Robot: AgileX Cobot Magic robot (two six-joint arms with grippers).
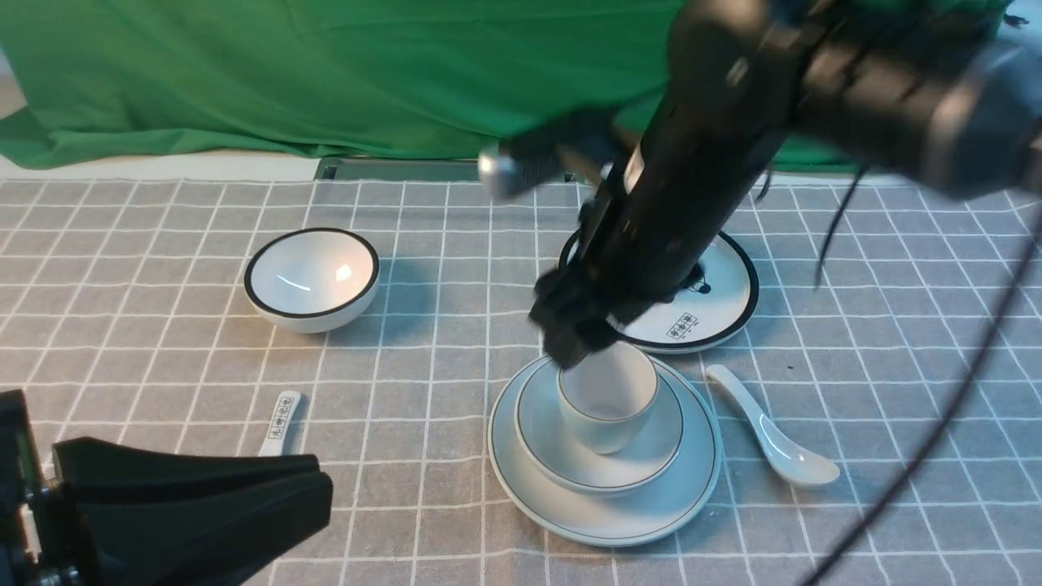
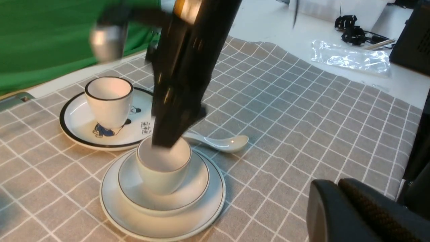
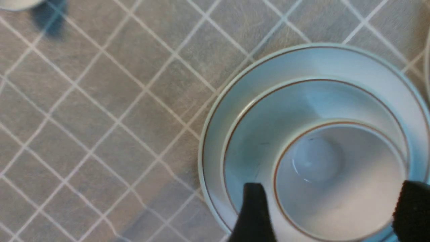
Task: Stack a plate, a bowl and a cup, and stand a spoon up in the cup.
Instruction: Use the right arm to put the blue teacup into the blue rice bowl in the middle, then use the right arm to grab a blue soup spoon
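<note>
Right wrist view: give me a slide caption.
Open right gripper straddles the cup, nested in the bowl on the plate.

Cup, bowl, plate stacked; right claw maybe touching.

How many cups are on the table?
2. The grey-rimmed cup sits in the bowl on the plain plate; the black-rimmed cup stands on the cartoon plate. The right arm could hide more.

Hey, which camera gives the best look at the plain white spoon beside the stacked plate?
The front view: the spoon lies whole and unobstructed on the cloth beside the plate. In the left wrist view the right arm hides part of its handle. The right wrist view does not show it.
</note>
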